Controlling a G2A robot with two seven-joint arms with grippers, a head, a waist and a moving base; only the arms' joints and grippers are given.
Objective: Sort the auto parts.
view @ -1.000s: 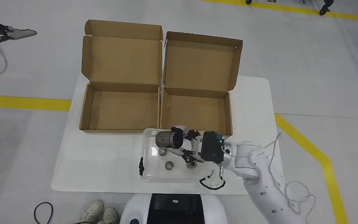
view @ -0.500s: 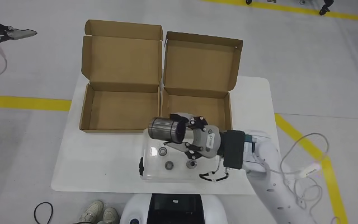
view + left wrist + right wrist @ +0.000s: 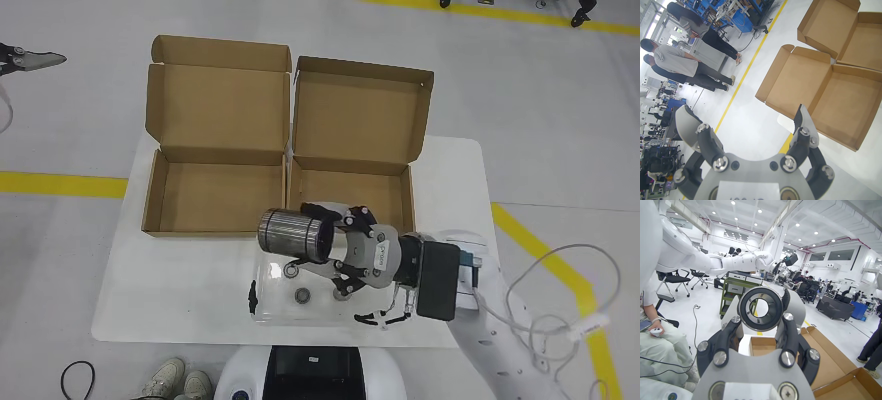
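Right gripper (image 3: pixel 318 238) (image 3: pixel 761 308): fingers clamped on one end of a ribbed grey steel hollow cylinder (image 3: pixel 291 231) (image 3: pixel 761 325), grip looks square. Wrist view looks straight down the bore, so the cylinder's long axis carries on from the gripper's own axis. In top view that's 3-to-9, free end toward 9 o'clock.

Part is held in the air over the far edge of a clear plastic tray (image 3: pixel 262 312) on the white table (image 3: pixel 450 200). Tray interior lies at approx 6 o'clock from the cylinder, w/ a small metal ring (image 3: pixel 301 295) lying in it. Maybe another small piece there too, too small to tell.

Key relation for drop-off: two open brown cardboard boxes sit side by side just past the tray.
- Right-hand cardboard box (image 3: pixel 350 200): base approx 1 o'clock from the cylinder, near.
- Left-hand cardboard box (image 3: pixel 213 195): base at 10–11 o'clock, a bit further.

Which box takes this part can't be judged from here. Either way it prob. needs a short forward carry. W/ the axis lying flat the cylinder may roll once let go, so a low release looks wise.

Left gripper (image 3: pixel 743 113): fingers spread wide, nothing btwn them. It's out past the table's side over the floor, well apart from the tray. So the right arm is the nearer one, and it has the part.
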